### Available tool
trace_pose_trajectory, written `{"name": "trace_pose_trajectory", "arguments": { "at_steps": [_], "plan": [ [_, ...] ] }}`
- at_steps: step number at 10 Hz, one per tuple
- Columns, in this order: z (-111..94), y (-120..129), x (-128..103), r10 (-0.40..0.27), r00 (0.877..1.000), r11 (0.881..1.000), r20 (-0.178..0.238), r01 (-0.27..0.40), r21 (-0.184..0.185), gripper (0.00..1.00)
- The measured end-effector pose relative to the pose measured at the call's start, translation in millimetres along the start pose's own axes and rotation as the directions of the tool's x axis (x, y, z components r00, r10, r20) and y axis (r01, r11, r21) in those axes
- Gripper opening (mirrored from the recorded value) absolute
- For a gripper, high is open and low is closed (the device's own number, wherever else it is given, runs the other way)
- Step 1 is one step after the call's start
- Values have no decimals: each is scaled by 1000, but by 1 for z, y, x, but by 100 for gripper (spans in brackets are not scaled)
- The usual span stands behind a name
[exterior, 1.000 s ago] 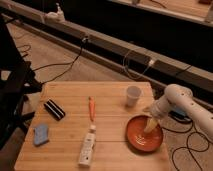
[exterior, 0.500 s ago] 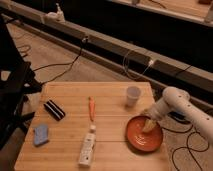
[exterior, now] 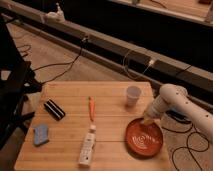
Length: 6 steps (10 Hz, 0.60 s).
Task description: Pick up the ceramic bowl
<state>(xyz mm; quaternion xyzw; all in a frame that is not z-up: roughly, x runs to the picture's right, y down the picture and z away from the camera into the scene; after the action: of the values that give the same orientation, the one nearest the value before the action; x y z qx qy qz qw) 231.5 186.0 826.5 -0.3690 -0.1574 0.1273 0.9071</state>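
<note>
The ceramic bowl (exterior: 144,138) is wide, shallow and orange-red with pale marks inside. It sits on the wooden table (exterior: 70,107) at the front right corner. My gripper (exterior: 148,120) comes in from the right on a white arm and is down at the bowl's far rim, at or touching it. The small whitish cup (exterior: 133,95) stands just behind the bowl and left of the arm.
On the table lie an orange carrot (exterior: 91,107), a white bottle (exterior: 87,148), a black striped object (exterior: 54,109) and a blue sponge (exterior: 41,134). Cables run over the floor behind. A dark frame (exterior: 12,90) stands at the left.
The gripper stays at the bowl's far rim. The arm has barely shifted. The bowl has moved slightly toward the front.
</note>
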Motion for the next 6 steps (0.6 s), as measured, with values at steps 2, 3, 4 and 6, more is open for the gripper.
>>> {"name": "trace_pose_trajectory", "arguments": {
  "at_steps": [2,3,4,6],
  "plan": [
    [-20,-3,-26,-18,1000,1000,-13,18,14,0],
    [-30,-6,-36,-24,1000,999,-19,24,23,0],
    [-43,-8,-46,-21,1000,999,-23,21,30,0],
    [-66,-12,-58,-1,1000,999,-5,1,53,0]
  ]
}}
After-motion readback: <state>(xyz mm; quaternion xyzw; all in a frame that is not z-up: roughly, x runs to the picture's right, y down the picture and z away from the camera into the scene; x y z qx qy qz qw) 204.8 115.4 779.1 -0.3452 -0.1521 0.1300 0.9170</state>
